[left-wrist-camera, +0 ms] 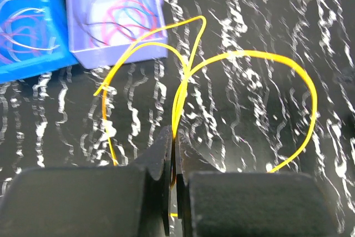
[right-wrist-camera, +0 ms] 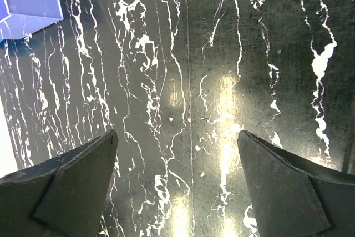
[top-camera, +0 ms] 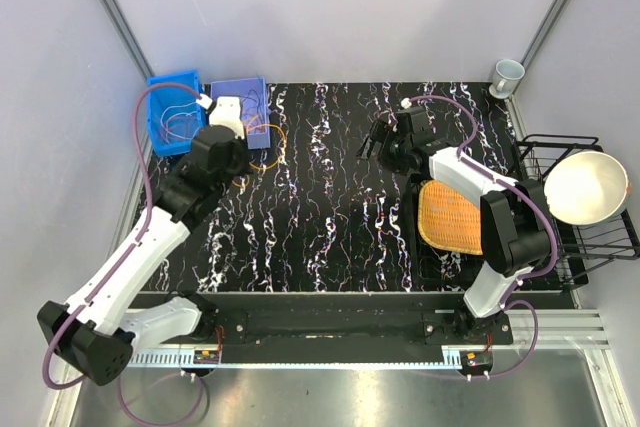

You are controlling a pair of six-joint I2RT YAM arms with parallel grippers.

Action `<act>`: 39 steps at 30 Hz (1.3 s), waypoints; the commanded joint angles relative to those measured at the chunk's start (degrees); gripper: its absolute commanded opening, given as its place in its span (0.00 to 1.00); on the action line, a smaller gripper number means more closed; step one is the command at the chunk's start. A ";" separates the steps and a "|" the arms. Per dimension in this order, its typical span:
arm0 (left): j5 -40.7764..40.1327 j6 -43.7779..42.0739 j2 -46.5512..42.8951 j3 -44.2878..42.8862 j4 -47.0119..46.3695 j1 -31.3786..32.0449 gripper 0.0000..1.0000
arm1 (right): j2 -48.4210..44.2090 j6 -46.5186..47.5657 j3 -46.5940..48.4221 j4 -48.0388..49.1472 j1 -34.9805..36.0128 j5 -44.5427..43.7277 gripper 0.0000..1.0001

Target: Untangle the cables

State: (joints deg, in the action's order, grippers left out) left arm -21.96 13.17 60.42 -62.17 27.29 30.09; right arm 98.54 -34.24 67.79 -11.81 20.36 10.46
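Left wrist view: the left pincer (left-wrist-camera: 175, 147) is squeezed shut on the yellow cable (left-wrist-camera: 249, 55). The cable comes up from between its two black tips. From there it bends into one big loop to the right, over the black and white table (left-wrist-camera: 266, 4). A smaller loop goes off to the left. One strand runs up to the near corner of the purple bin (left-wrist-camera: 119, 54). I cannot tell if it touches the bin. Inside that bin lie more curled cables (left-wrist-camera: 130, 18), pink, blue and dark. The blue bin (left-wrist-camera: 33, 65) sits just beside it on the left. It holds pink and white loops.

From above, both bins sit in the far left corner of the table, close to the wall. The left pincer is just in front of them, with the yellow loop on its right.

The right pincer (right-wrist-camera: 177, 137) is spread wide open, with only table between its tips. It is well apart from the cables, over the far middle of the table. A wide stretch of table lies between the two pincers. On the right are an orange mat (top-camera: 445, 217), a black wire rack (top-camera: 600, 242) with a white bowl (top-camera: 585, 187), and a cup (top-camera: 508, 74).
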 commanded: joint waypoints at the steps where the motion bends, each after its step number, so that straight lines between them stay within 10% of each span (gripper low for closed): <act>1: 8.05 -5.42 2.94 -3.48 -2.33 -2.84 0.00 | -0.54 -0.65 0.77 1.97 0.03 1.58 0.94; 10: 8.33 5.72 12.52 -11.29 8.03 -5.39 0.00 | -1.60 -0.65 0.41 2.06 0.03 1.32 0.94; 16: 32.74 -1.12 11.92 -12.37 5.87 -5.56 0.00 | -1.42 -0.83 0.41 2.06 -0.06 1.76 0.94; 20: 35.13 0.72 10.06 -8.66 3.28 -6.53 0.00 | -1.60 -1.01 0.41 2.15 0.03 1.76 0.94; 39: 14.92 3.17 25.00 -38.10 17.36 -24.98 0.00 | -1.95 -1.53 0.15 2.32 0.03 3.34 0.93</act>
State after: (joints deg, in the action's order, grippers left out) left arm -2.68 14.70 82.94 -95.13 44.64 8.62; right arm 98.54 -35.09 67.79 -11.60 20.36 11.77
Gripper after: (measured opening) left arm 0.012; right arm 0.936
